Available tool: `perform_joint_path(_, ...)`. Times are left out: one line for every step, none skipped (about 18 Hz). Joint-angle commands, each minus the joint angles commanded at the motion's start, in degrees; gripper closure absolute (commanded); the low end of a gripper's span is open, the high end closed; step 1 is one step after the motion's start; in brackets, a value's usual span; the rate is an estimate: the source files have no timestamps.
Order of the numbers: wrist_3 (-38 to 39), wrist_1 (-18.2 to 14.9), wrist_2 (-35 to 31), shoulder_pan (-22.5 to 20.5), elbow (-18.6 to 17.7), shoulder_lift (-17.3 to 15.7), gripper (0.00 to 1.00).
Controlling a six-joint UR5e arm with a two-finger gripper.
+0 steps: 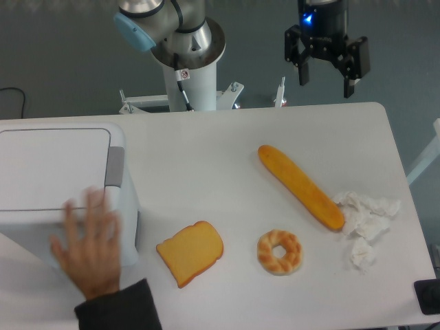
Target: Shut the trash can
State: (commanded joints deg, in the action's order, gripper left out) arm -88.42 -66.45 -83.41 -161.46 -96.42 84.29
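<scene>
The trash can is a big white boxy bin at the left side of the table. Its flat lid lies down flush on top, and a grey latch sits on its right edge. My gripper hangs high above the table's far right edge, well away from the bin. Its black fingers are spread open with nothing between them.
A person's hand in a dark sleeve moves in front of the bin. On the table lie a toast slice, a donut, a long baguette and crumpled white paper. The arm's base stands behind the table.
</scene>
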Motion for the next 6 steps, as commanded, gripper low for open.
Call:
perform_joint_path(0.0,0.0,0.0,0.0,0.0,0.0,0.00)
perform_joint_path(0.0,0.0,0.0,0.0,0.0,0.0,0.00)
perform_joint_path(0.0,0.2,-0.1,0.1,0.0,0.0,0.00)
perform_joint_path(0.0,0.3,0.1,0.1,0.0,0.0,0.00)
perform_joint_path(0.0,0.2,0.2,0.0,0.0,0.0,0.00)
perform_joint_path(0.0,0.0,0.2,-0.1,0.0,0.0,0.00)
